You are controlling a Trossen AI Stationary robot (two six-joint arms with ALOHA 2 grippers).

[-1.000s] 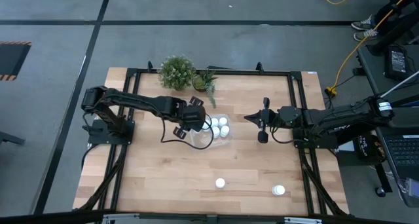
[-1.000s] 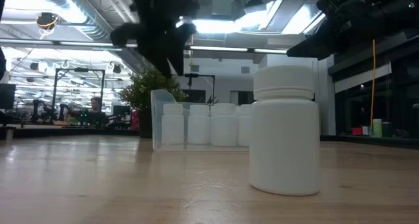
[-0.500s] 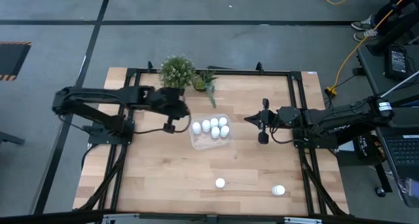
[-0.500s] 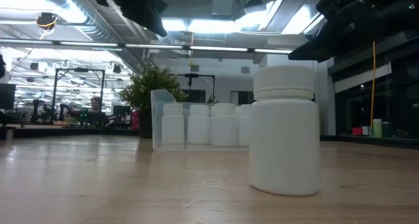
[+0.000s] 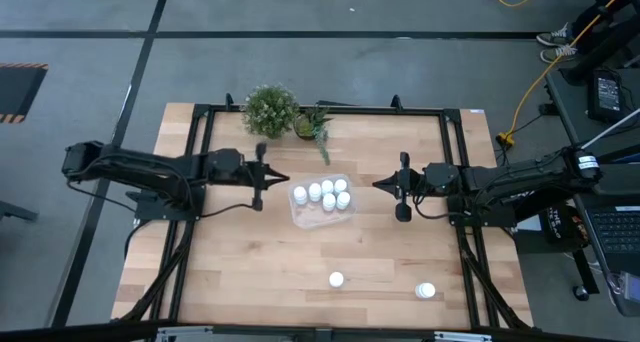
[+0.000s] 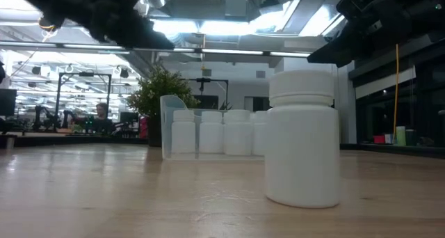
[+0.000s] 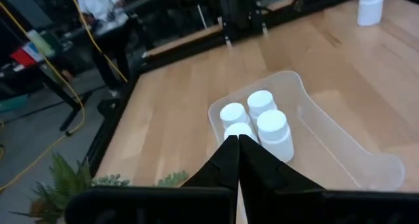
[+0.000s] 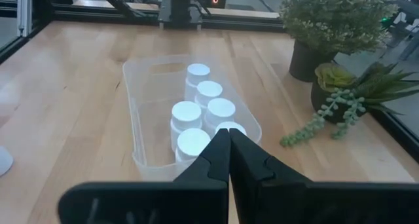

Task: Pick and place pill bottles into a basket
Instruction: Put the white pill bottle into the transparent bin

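The clear tray (image 5: 322,214) stands mid-table and holds several white pill bottles (image 5: 328,194), all upright; they also show in the left wrist view (image 7: 260,116) and the right wrist view (image 8: 196,109). Two more bottles stand on the wood near the front edge, one at the centre (image 5: 337,279) and one to the right (image 5: 427,291). My left gripper (image 5: 283,179) hovers just left of the tray, shut and empty (image 7: 237,142). My right gripper (image 5: 378,182) hovers right of the tray, shut and empty (image 8: 229,135).
A green potted plant (image 5: 270,110) and a smaller trailing succulent (image 5: 315,130) stand at the far edge behind the tray. A black frame (image 5: 455,182) runs around the table. Bare wood lies between the tray and the two loose bottles. A person shows beyond the table (image 7: 98,4).
My left gripper has drawn back from over the tray toward the table's left edge and now hovers beside the tray. The bottles at the tray's left end, hidden under it before, now show. My right arm has kept still.
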